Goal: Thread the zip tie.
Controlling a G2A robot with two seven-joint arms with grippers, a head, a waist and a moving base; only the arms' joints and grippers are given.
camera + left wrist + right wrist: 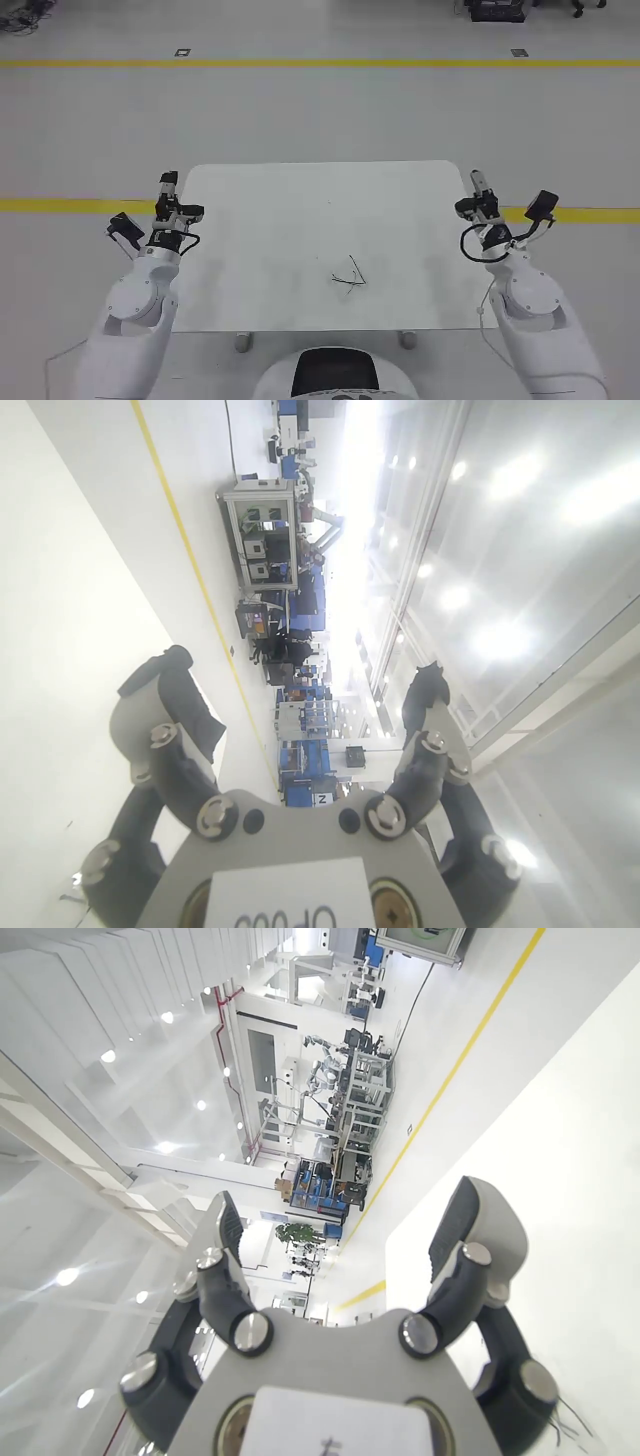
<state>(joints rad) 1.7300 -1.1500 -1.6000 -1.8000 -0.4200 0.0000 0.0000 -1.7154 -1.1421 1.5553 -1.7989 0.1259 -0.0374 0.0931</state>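
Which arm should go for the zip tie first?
Likely right. The zip tie lies right of centre on the table, nearer the right hand than the left hand; both are open.

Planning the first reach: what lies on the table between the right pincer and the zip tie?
Nothing. In the top view the table is bare between the right pincer and the zip tie.

A white table (pixel 300 200) with rounded corners sits mid-frame on a pale grey floor (pixel 300 110) crossed by two yellow lines (pixel 320 63), one near the upper edge and one at mid-height, and the hall beyond holds bright ceiling lights (pixel 505 475), equipment racks (pixel 260 545) and a potted plant (pixel 298 1231)
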